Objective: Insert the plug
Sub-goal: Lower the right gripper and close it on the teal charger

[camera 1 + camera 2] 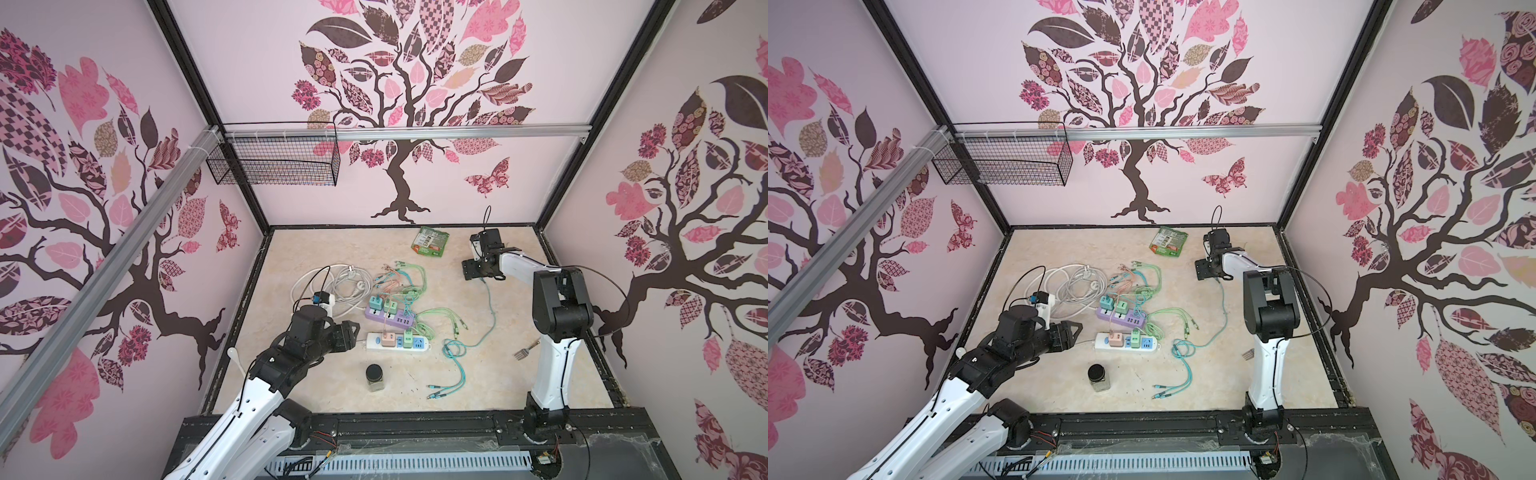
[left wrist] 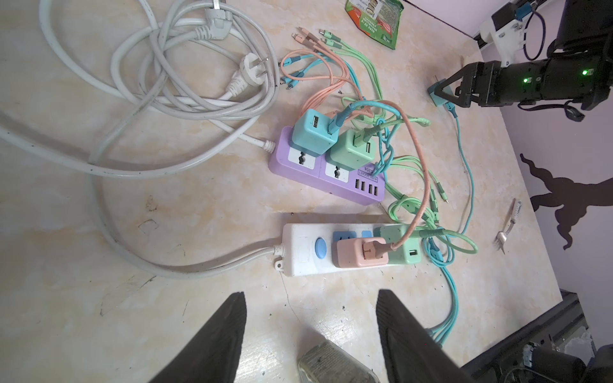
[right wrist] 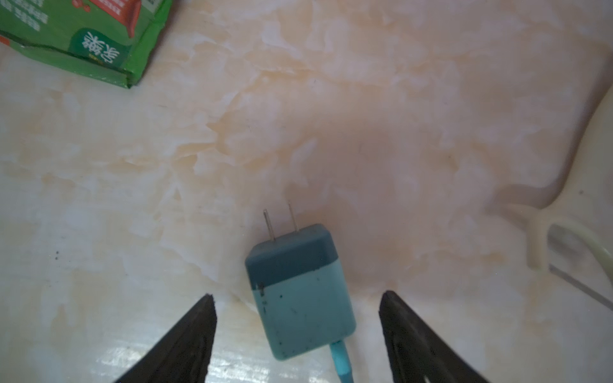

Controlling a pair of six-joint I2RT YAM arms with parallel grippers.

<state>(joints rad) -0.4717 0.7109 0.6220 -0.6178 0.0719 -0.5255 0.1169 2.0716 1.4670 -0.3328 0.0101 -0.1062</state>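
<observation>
The plug (image 3: pixel 298 291), a blue two-pin charger cube on a teal cable (image 1: pixel 492 309), lies flat on the table at the far right. My right gripper (image 3: pixel 298 293) is open and straddles it, with a clear gap between each finger and the cube. The left wrist view shows the plug (image 2: pixel 435 94) between those fingers. In both top views the gripper (image 1: pixel 473 270) (image 1: pixel 1204 270) covers the plug. The white power strip (image 1: pixel 397 341) (image 2: pixel 298 248) holds a pink and a green cube. My left gripper (image 1: pixel 353 332) (image 2: pixel 310 292) is open and empty near the strip's cable end.
A purple power strip (image 1: pixel 390 318) with two cubes lies behind the white one. Coiled white cables (image 1: pixel 332 282) are at the left and coloured charging cables (image 1: pixel 453 361) trail right. A black-lidded jar (image 1: pixel 375 377), a fork (image 1: pixel 524 352) and a green packet (image 1: pixel 431 242) lie around.
</observation>
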